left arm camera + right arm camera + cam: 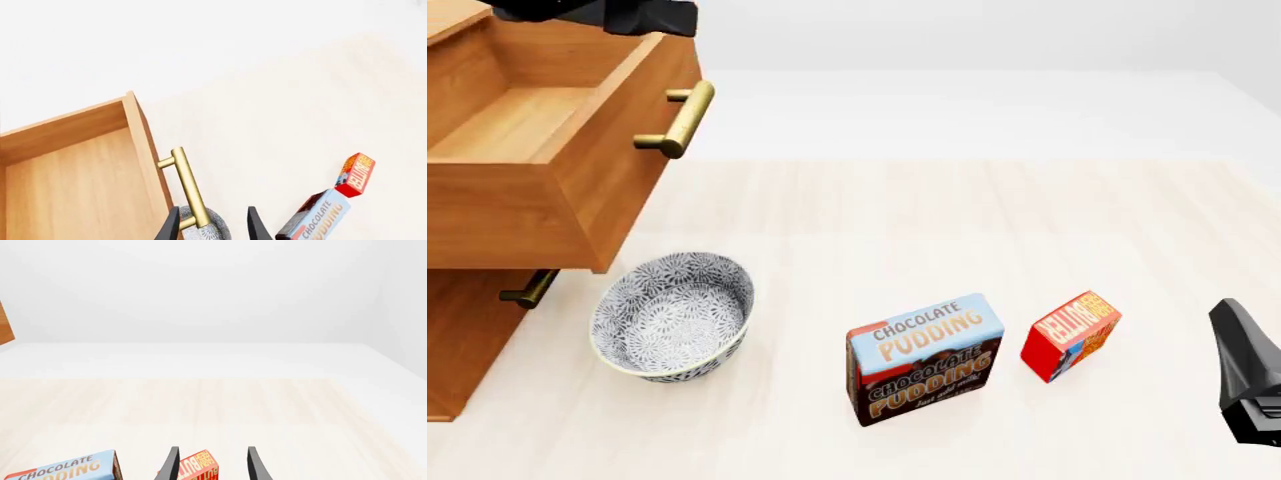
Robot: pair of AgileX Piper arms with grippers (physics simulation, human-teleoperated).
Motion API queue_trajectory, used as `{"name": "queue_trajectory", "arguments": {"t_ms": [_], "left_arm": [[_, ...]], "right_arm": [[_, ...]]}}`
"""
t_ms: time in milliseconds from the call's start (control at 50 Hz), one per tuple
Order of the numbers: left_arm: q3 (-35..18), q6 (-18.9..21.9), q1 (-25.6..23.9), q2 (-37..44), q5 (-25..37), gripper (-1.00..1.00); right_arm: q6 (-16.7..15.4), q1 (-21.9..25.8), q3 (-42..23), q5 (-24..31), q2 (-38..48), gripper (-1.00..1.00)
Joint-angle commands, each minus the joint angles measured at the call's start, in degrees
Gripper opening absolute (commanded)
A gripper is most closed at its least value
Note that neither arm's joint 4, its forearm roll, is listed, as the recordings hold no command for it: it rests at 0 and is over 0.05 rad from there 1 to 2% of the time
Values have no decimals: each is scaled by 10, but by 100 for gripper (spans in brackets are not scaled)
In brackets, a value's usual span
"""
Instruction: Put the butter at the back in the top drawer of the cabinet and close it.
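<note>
The butter [1070, 335], a small red box with an orange panel, stands on the table right of the pudding box. The brown cabinet [461, 340] is at the left, its top drawer [521, 120] pulled out and holding nothing I can see, brass handle [681, 120] facing right. My left gripper [213, 225] hovers open above the drawer front; the handle [187, 187] and bowl show below it. My right gripper [213, 462] is open with the butter [197, 467] just beyond its fingers. In the front view it [1244, 370] sits at the right edge, apart from the butter.
A patterned grey bowl [674, 315] sits on the table under the open drawer's front. The blue-and-brown Chocolate Pudding box [924, 358] stands between bowl and butter. A lower drawer handle [531, 290] pokes out beneath the open drawer.
</note>
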Motion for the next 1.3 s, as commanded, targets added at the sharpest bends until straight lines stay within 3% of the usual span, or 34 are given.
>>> {"name": "queue_trajectory", "arguments": {"t_ms": [20, 840, 1300], "left_arm": [[-33, 21, -25, -19, 14, 100], [-47, 60, -144, 66, -36, 100], [-84, 58, -230, 202, -77, 100]], "right_arm": [[0, 0, 0, 0, 0, 100], [0, 0, 0, 0, 0, 100], [0, 0, 0, 0, 0, 100]]}}
